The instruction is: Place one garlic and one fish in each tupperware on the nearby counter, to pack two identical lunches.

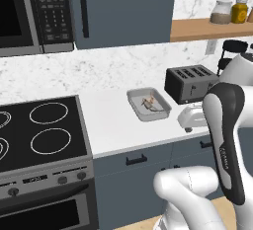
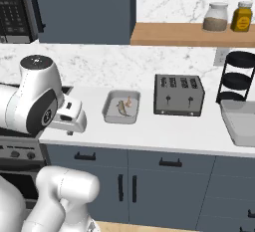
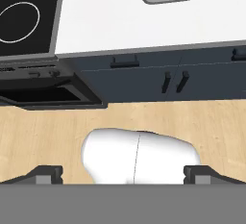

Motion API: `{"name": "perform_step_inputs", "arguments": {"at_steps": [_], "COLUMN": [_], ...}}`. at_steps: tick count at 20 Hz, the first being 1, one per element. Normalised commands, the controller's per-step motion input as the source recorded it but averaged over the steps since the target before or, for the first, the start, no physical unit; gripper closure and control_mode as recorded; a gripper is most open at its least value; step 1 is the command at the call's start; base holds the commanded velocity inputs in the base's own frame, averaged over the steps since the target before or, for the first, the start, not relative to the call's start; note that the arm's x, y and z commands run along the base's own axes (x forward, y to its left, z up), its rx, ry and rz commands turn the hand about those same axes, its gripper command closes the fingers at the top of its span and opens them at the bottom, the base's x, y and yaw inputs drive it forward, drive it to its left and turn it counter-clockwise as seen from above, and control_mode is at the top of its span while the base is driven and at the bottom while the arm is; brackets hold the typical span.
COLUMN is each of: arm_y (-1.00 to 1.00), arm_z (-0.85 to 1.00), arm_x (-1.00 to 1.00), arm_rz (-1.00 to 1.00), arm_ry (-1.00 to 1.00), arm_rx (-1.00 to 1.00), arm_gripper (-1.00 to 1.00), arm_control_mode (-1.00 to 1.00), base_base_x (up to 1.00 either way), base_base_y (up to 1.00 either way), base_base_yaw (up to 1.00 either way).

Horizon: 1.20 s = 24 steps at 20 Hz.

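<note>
From the left base view, one tupperware (image 1: 148,104) sits on the counter (image 1: 116,125) between the stove (image 1: 42,133) and the toaster (image 1: 190,83), and it already holds a fish (image 1: 149,105) and something pale beside it that I take for a garlic (image 1: 151,98). The arm's hand hangs at the counter's front edge near the stove, well short of the tray.

From the right base view, the same tray shows its fish and pinkish bulb, and a second tupperware (image 2: 242,121) stands at the far right under the black rack (image 2: 239,76); whether it holds anything I cannot tell.

In the hand view, the gripper (image 3: 123,174) is spread wide with nothing between the tips, looking down over the floor and cabinet fronts, the near tray at the top edge.

I judge one lunch is packed; next calls for finding the other garlic and fish for the far tray.
</note>
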Motion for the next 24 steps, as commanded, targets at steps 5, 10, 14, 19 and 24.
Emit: {"name": "perform_step_inputs", "arguments": {"at_steps": [5, 10, 14, 19, 24], "arm_y": [0.03, 0.0, 0.0, 0.0, 0.0], "arm_z": [0.0, 0.0, 0.0, 0.0, 0.0], "arm_x": [-0.24, 0.0, 0.0, 0.0, 0.0], "arm_rz": [0.0, 0.0, 0.0, 0.0, 0.0], "arm_ry": [-0.02, 0.0, 0.0, 0.0, 0.0], "arm_rx": [0.0, 0.0, 0.0, 0.0, 0.0], "arm_gripper": [-1.0, -1.0, -1.0, -1.0, -1.0], "arm_control_mode": [1.0, 1.0, 1.0, 1.0, 1.0], "base_base_x": [-0.05, -0.34, -0.42, -0.17, -0.57], "base_base_y": [0.0, 0.0, 0.0, -0.22, -0.64], "base_base_yaw": [0.0, -0.03, -0.06, 0.1, 0.38]}}
